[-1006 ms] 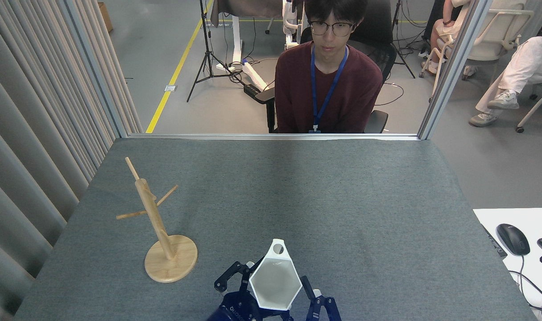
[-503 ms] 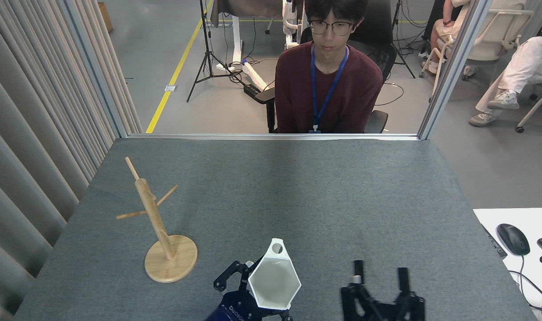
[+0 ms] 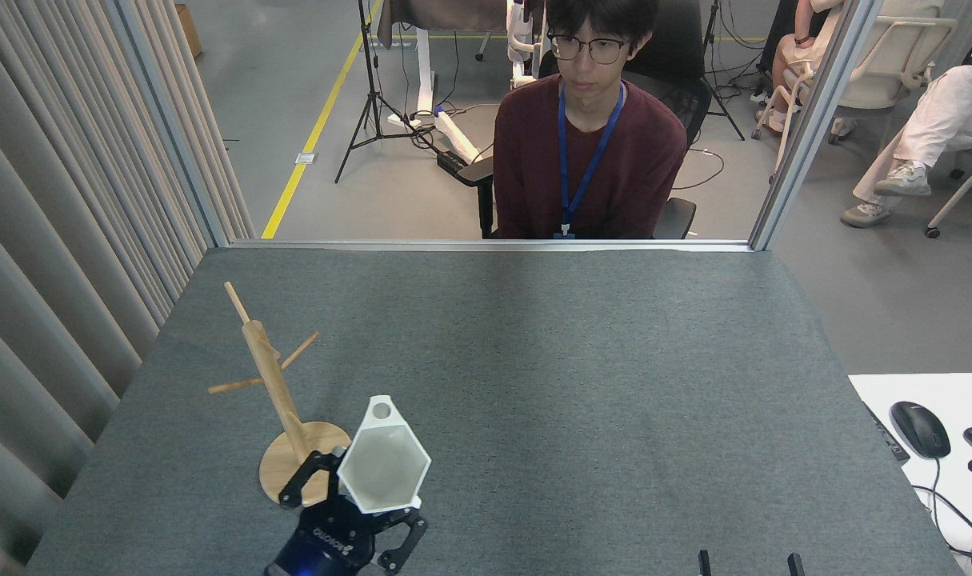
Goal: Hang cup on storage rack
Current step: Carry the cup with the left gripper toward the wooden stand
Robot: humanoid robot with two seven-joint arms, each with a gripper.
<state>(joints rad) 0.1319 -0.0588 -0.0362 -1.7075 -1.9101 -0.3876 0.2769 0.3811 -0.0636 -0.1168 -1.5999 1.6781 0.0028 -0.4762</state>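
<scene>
The white cup (image 3: pixel 383 466) is gripped by the left gripper (image 3: pixel 350 512), apparently overlapping the wooden rack (image 3: pixel 282 400) base.

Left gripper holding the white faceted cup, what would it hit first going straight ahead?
Probably nothing near: the left gripper points up-table and to the right with the white faceted cup, past the light wooden mug tree. Depth is unclear.

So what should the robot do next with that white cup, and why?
Probably carry the cup left toward the rack. The left gripper holds it to the right of the rack, roughly level with the pegs, and the handle's hole has yet to line up with one.
</scene>
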